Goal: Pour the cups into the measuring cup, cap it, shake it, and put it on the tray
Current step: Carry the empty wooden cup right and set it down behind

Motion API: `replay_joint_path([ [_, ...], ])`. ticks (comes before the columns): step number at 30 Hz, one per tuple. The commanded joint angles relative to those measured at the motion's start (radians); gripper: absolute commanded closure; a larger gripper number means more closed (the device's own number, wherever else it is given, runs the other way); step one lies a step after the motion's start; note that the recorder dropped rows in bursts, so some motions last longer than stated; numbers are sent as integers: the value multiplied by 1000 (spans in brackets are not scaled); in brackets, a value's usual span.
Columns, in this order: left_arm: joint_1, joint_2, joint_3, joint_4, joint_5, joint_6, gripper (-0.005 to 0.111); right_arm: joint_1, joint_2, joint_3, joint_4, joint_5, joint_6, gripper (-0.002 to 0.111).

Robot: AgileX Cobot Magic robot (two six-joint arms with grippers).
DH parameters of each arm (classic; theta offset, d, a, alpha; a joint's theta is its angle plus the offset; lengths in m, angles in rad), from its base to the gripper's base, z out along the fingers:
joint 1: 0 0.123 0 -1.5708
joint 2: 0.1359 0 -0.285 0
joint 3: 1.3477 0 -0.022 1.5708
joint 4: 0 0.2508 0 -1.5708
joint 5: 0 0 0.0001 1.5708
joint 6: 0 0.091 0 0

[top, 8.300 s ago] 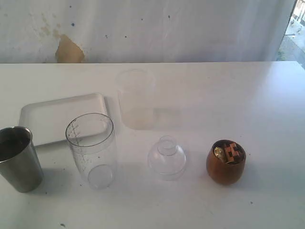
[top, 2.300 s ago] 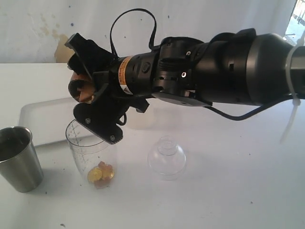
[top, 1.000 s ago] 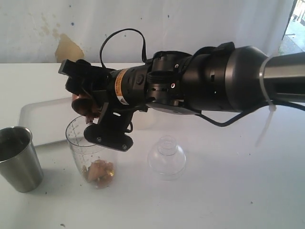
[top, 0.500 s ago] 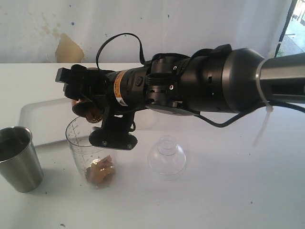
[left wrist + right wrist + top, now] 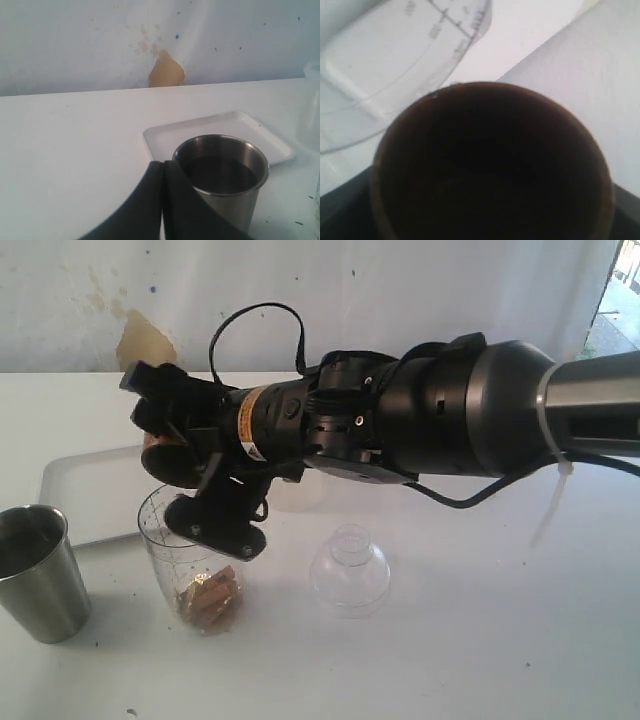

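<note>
One pour is ending: the right gripper [image 5: 178, 452], clamped on the seemingly emptied wooden cup [image 5: 490, 165], is holding it over the fuller measuring cup [image 5: 195, 560], while the left gripper [image 5: 162, 200] is idling closed.

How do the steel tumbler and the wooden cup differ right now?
Pose: the steel tumbler stands upright on the table; the wooden cup is tipped above the measuring cup.
Grip: the right gripper holds the wooden cup; nothing holds the steel tumbler.
Look: the steel tumbler is shiny and tapered; the wooden cup is brown and rounded.
Both are open-topped with dark interiors.
</note>
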Motion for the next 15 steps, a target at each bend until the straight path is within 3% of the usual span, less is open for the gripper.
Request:
replay_joint_path([
  [1,2,-4,6,-2,1,-5,107,1,-42,-10,14,-15,502,108],
  [8,2,-4,6,-2,1,-5,107,-49,-198,-11,14,65,1277,108],
  [12,2,-4,6,-2,1,-5,107,-269,-237,-8,14,91,1749,108],
  [15,2,-4,6,-2,1,-5,107,-380,-235,19,12,57,1897,108],
])
